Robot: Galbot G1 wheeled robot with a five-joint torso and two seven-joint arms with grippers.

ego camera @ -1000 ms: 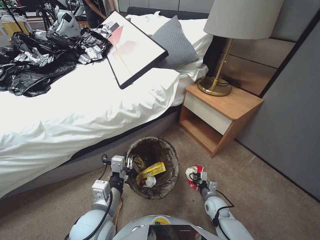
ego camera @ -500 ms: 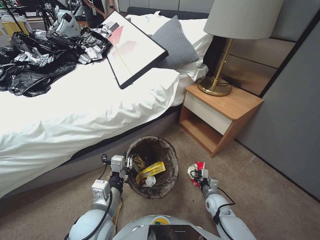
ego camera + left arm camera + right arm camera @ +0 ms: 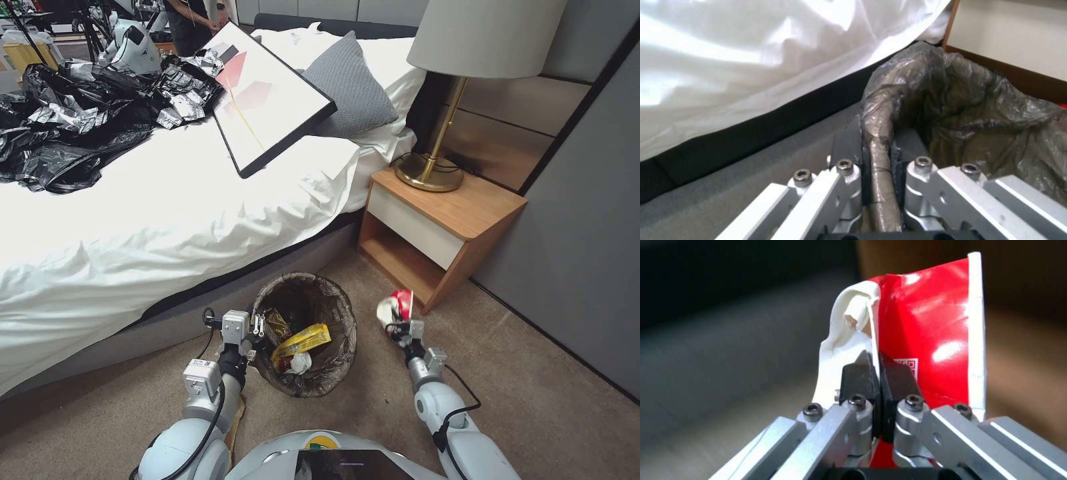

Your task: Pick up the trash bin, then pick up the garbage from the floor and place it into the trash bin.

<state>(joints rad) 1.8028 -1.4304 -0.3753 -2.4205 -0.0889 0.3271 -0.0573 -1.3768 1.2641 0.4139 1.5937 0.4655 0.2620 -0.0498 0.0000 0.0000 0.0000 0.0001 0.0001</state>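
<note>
Right gripper fingers clenched on edge of crumpled red-and-white carton, held above floor just right of trash bin; carton judged light, soft, crushable, thin-edge pinch adequate; left gripper fingers clamp the bin's bag-covered rim.

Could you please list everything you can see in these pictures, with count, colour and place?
trash bin: one, dark with a brown bag liner, on the carpet beside the bed, rim pinched by the left tool.
garbage in the bin: yellow wrappers and a white scrap.
carton: one, red and white, held off the floor right of the bin.
bed: one, white sheets.
black plastic sheets: a pile, on the bed's far left.
framed picture: one, black frame, tilted on the bed.
pillow: one, grey.
nightstand: one, wood.
lamp: one, brass with a pale shade.
left tool: shut on the bin rim.
right tool: shut on the carton.
</note>
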